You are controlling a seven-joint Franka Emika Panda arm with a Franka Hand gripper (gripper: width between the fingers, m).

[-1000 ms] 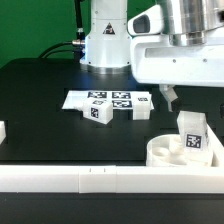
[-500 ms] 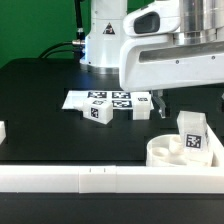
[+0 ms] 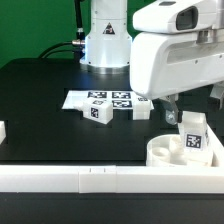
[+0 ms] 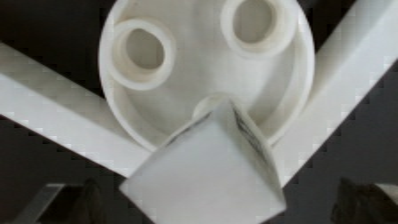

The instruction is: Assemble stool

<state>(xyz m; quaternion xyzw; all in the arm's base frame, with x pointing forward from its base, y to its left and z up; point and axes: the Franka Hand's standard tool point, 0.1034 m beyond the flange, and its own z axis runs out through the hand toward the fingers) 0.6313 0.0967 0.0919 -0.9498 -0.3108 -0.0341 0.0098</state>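
Observation:
The round white stool seat [image 3: 170,153] lies at the front of the exterior view's right, against the border rail. One tagged white leg [image 3: 191,138] stands upright in it. Two more tagged legs [image 3: 98,113] [image 3: 142,110] lie loose on the black table. My gripper [image 3: 176,112] hangs just above and behind the upright leg. In the wrist view the seat [image 4: 187,85] shows two empty round sockets. The leg [image 4: 214,168] rises between my dark fingers [image 4: 59,203]. My gripper [image 4: 210,206] is open, with the jaws standing either side of the leg.
The marker board [image 3: 106,98] lies flat behind the loose legs. The long white border rail [image 3: 90,178] runs along the table's front edge and shows as white strips in the wrist view [image 4: 39,98]. A small white piece [image 3: 2,130] sits at the exterior view's left edge.
My gripper has turned above the upright leg in the seat. The legs and the seat have not moved.

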